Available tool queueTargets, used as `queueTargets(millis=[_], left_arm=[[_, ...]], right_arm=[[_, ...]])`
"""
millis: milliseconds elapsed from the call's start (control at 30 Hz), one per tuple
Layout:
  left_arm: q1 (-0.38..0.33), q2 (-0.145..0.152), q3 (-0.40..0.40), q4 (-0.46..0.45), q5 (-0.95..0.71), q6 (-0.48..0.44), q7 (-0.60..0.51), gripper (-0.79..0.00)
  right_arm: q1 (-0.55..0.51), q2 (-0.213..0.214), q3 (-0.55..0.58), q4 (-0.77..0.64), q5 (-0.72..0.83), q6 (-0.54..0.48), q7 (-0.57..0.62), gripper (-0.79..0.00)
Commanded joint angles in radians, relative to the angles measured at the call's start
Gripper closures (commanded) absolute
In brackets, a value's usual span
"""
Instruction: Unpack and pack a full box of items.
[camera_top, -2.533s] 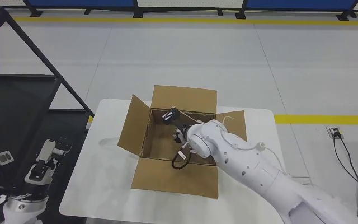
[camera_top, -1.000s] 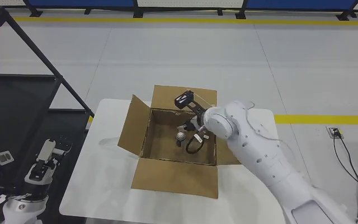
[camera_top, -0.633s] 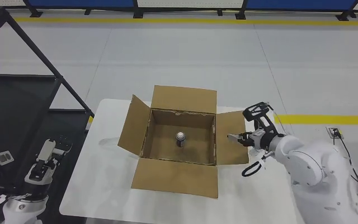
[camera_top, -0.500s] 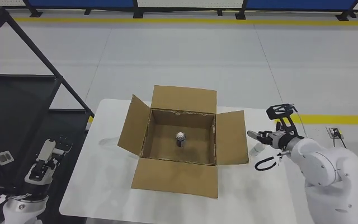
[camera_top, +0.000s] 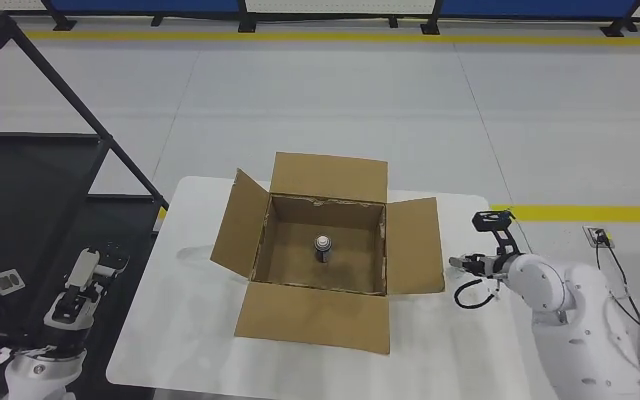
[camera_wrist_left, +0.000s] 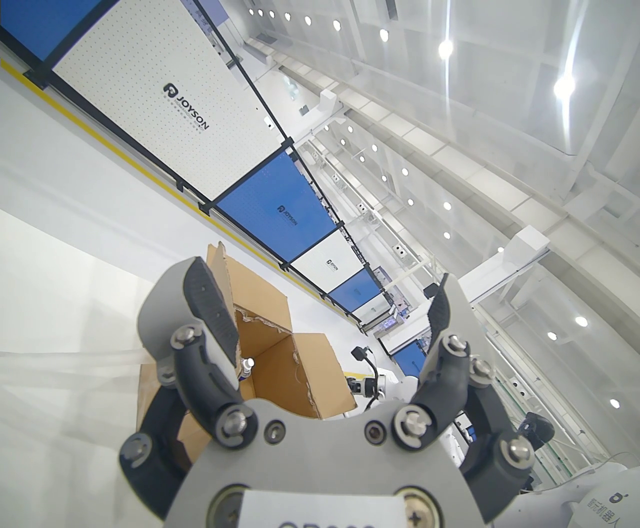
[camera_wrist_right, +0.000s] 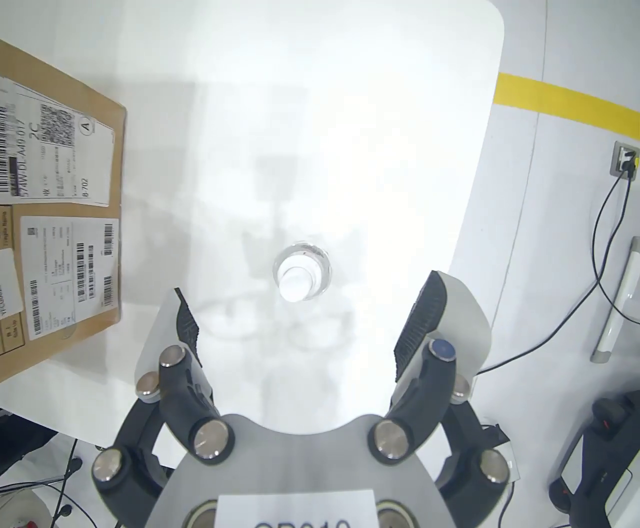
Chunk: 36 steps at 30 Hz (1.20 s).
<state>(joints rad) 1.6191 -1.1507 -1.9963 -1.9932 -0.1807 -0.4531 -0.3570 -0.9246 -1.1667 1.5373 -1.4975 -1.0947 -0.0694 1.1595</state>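
Open brown cardboard box (camera_top: 312, 318) is seen on the white table (camera_top: 190, 330), one small dark bottle (camera_top: 322, 247) inside. The right gripper (camera_wrist_right: 304, 315) is held spread and empty over a clear plastic bottle (camera_wrist_right: 301, 280) alongside, best cleared by a straight lift.

The right fingers (camera_wrist_right: 422, 315) spread wide, slanting down toward the box; left fingers (camera_wrist_left: 210, 305) spread, angled upward.

The white table (camera_top: 180, 325) bears 1 open cardboard box (camera_top: 310, 318) and, near one flap, 1 upright clear bottle (camera_wrist_right: 301, 280).
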Motion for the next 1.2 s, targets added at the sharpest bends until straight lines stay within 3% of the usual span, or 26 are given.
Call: queueTargets(millis=[0,100,133,333,433,700,933,1033,1167], left_arm=[[0.0,0.0,0.0,0.0,0.0,0.0,0.0,-0.785],[0.0,0.0,0.0,0.0,0.0,0.0,0.0,-0.785],[0.0,0.0,0.0,0.0,0.0,0.0,0.0,-0.785],[0.0,0.0,0.0,0.0,0.0,0.0,0.0,-0.785],[0.0,0.0,0.0,0.0,0.0,0.0,0.0,-0.785],[0.0,0.0,0.0,0.0,0.0,0.0,0.0,-0.785],[0.0,0.0,0.0,0.0,0.0,0.0,0.0,-0.785],[0.0,0.0,0.0,0.0,0.0,0.0,0.0,-0.785],[0.0,0.0,0.0,0.0,0.0,0.0,0.0,-0.785]], right_arm=[[0.011,0.0,-0.009,0.03,0.006,-0.004,-0.007,-0.745],[0.025,0.0,-0.02,0.065,0.015,-0.011,-0.022,-0.545],[0.03,0.001,-0.023,0.077,0.017,-0.013,-0.026,-0.437],[0.068,0.0,-0.051,0.151,0.026,-0.01,-0.045,-0.249],[0.081,0.0,-0.06,0.172,0.033,-0.011,-0.052,0.0],[0.053,0.012,0.006,0.079,0.053,0.044,-0.103,0.0],[-0.095,0.017,0.15,-0.326,0.219,0.136,-0.226,0.0],[-0.169,0.013,0.148,-0.49,0.272,0.132,-0.287,0.0],[-0.179,0.013,0.064,-0.606,0.267,0.1,-0.259,0.0]])
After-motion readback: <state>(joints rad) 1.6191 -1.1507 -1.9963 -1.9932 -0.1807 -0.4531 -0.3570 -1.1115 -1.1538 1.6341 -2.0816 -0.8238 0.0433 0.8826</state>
